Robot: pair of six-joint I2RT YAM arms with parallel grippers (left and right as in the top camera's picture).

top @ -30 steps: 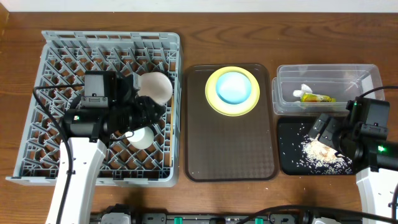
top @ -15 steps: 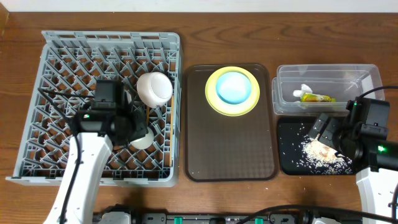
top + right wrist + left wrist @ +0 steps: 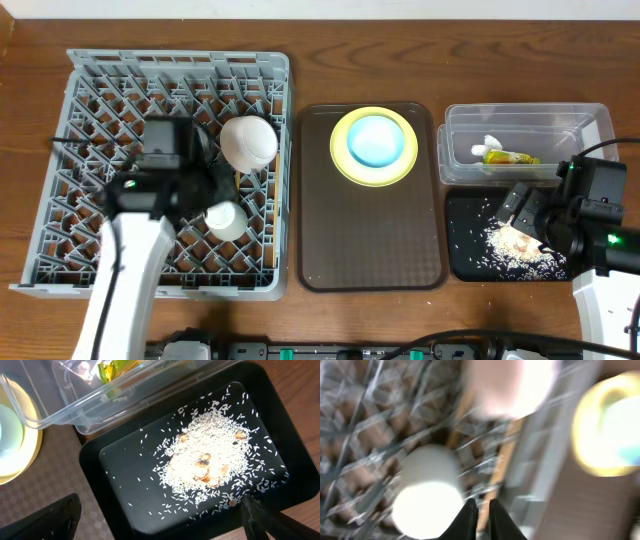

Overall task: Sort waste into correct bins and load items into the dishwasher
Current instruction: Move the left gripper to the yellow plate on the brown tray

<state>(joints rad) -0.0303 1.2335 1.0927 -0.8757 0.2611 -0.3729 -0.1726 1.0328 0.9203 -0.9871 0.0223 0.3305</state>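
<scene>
Left gripper (image 3: 481,512): we find the jaws drawn almost together with nothing between them, above the small white cup (image 3: 225,220). The wrist view is blurred.
Cup and white bowl (image 3: 248,141): both sit among the pegs of the dish rack (image 3: 90,90), where we judge they belong.
Right gripper (image 3: 160,517): spread wide and empty, it hovers over the black tray (image 3: 465,250).
Rice crumbs (image 3: 207,460): heaped in the black tray as food waste.
Wrapper (image 3: 508,157) and white scrap (image 3: 490,142): in the clear tub (image 3: 590,120), kept apart from the food.
Yellow plate (image 3: 340,130) and light blue bowl (image 3: 375,140): stacked on the brown tray (image 3: 370,240), not yet loaded.
</scene>
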